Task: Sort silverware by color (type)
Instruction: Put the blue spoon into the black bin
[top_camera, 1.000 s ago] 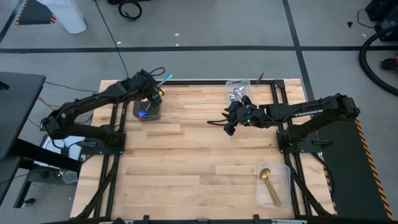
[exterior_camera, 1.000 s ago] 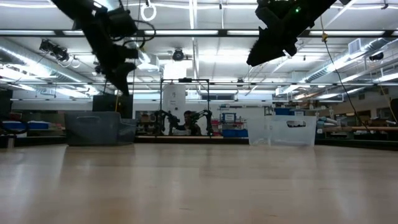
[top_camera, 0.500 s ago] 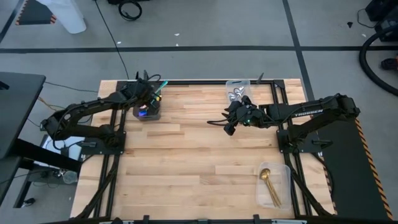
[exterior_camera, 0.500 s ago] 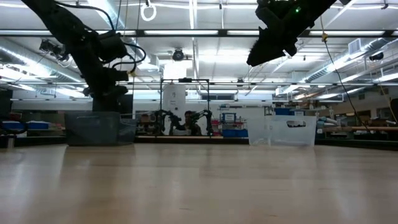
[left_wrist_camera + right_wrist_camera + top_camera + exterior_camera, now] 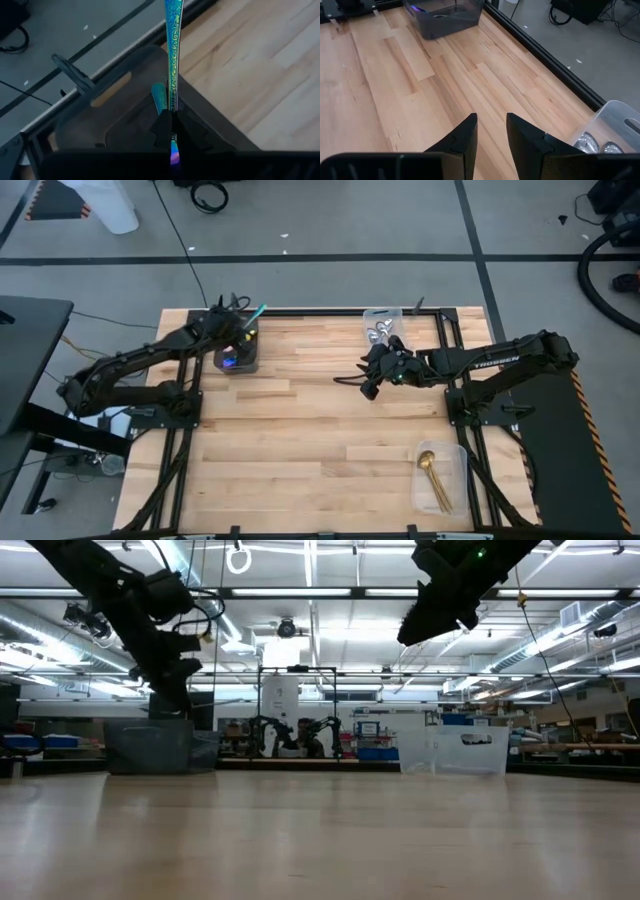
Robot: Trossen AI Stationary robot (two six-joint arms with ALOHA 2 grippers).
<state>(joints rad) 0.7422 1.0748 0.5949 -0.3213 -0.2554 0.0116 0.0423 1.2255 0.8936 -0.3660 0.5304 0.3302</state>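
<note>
From overhead, the left gripper (image 5: 243,332) pinches a teal-handled spoon (image 5: 257,312) above the dark bin (image 5: 237,359) at the table's far left. Its wrist view shows a thin, stiff, light handle (image 5: 173,50), likely slippery, clamped low near the bowl. The right gripper (image 5: 491,131) hovers mid-table, fingers parted, empty.

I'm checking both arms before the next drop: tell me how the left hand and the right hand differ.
The left hand is shut on a teal-handled spoon above the dark bin; the right hand is open and holds nothing. The left is at the table's far left, the right near the clear bin. Both hang above the table.
</note>
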